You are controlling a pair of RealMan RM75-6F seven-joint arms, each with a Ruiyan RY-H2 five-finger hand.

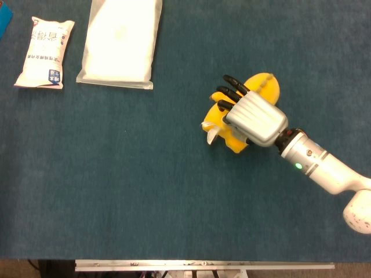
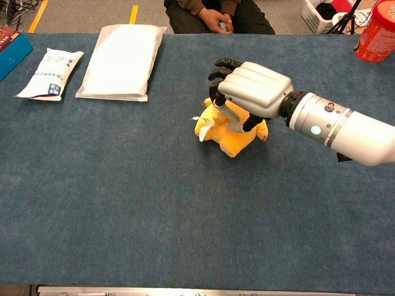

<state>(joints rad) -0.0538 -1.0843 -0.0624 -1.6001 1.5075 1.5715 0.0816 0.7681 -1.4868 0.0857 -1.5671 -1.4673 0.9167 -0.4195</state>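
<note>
Dark blue carpeted counter (image 2: pixel 123 203), broad and flat, with a seated person (image 2: pixel 216 15) just beyond the far edge. Near the middle, slightly right of centre: a small yellow plush toy (image 2: pixel 227 132) resting on the counter, a white fabric tag (image 1: pixel 211 134) poking out at its left end. Directly above it, the silver-backed right hand (image 2: pixel 247 92), palm down, dark fingers (image 1: pixel 231 91) curled over the toy's top and far side, thumb tucked against its near flank in the chest view. Closing on the toy, by the look of it; hard to tell whether truly clenched tight or merely draped and pressing. Left hand absent from both views.

Judged as the grasping stage. Worth doing well: squeeze from both flanks rather than from above, so the soft body bunches into the palm instead of squirting out sideways. Better to gather the bulk of the body, not the tag or a thin limb. Lift straight up only once the plush visibly deforms under the grip.

Well apart, at the far left: a small white printed pouch (image 1: pixel 45 52) and a flat white plastic-wrapped packet (image 1: pixel 120 40), side by side. At the far right corner in the chest view, a red cylindrical can (image 2: pixel 376 31).
</note>
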